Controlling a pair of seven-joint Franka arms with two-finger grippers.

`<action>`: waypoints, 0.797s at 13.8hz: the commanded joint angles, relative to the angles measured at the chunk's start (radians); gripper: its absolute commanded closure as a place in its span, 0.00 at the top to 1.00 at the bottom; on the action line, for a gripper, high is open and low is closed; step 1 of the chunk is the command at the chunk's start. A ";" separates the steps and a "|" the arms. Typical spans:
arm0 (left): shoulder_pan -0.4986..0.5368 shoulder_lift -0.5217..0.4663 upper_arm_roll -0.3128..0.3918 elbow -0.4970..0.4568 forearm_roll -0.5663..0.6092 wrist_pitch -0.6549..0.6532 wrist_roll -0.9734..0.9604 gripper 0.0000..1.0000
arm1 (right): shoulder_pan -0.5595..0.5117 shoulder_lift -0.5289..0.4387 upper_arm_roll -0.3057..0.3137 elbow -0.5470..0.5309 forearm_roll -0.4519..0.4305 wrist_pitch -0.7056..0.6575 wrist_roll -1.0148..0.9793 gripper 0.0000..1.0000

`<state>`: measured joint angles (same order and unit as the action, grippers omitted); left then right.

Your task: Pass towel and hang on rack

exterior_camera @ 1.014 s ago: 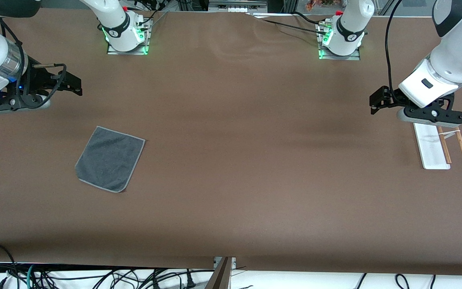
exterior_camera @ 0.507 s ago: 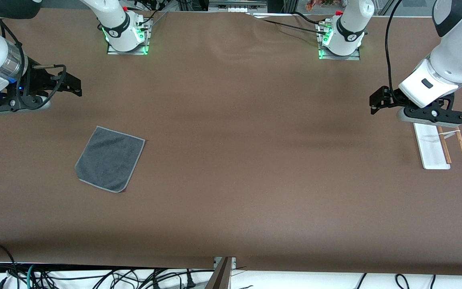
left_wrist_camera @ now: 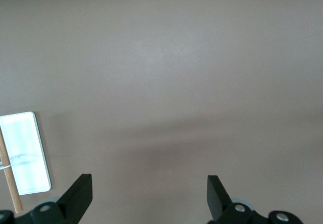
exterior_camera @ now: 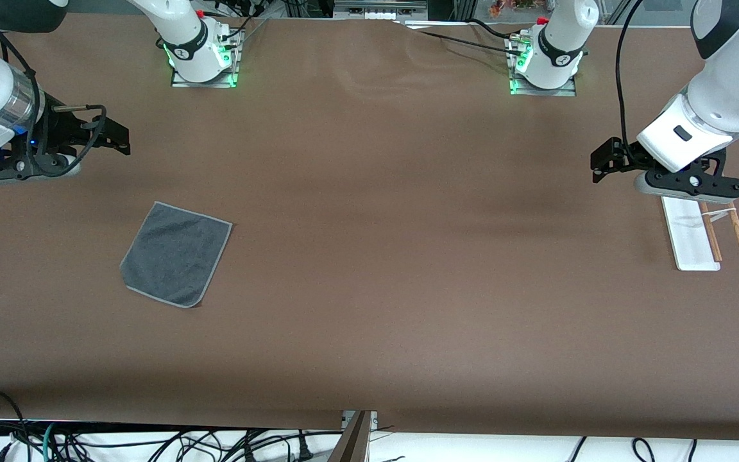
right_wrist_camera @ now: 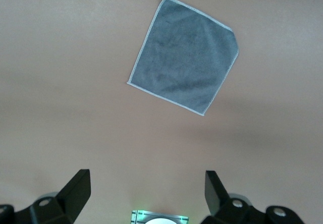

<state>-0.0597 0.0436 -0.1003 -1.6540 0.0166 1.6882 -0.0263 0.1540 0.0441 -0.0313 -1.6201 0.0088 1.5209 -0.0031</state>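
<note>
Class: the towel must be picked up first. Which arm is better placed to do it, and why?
The right. Its open tool hangs near the towel at its end of the table; the left tool, also open, hangs by the rack.

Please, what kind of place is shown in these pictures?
Probably a robotics lab: two robot arms are bolted to a brown-covered table, loose cables hang off its edge, and only a towel and a small rack lie on it.
</note>
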 commanded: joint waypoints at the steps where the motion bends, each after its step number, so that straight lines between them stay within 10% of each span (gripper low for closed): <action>1: -0.003 -0.008 -0.002 0.008 0.020 -0.012 0.006 1.00 | -0.021 0.028 0.018 -0.020 -0.022 0.056 -0.017 1.00; 11: -0.003 -0.008 -0.004 0.008 0.022 -0.012 0.006 1.00 | -0.037 0.491 0.016 -0.081 -0.023 0.655 0.002 0.98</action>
<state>-0.0597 0.0436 -0.1022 -1.6527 0.0166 1.6882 -0.0263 0.1317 0.4806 -0.0309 -1.7253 -0.0160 2.1113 -0.0033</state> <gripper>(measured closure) 0.000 0.004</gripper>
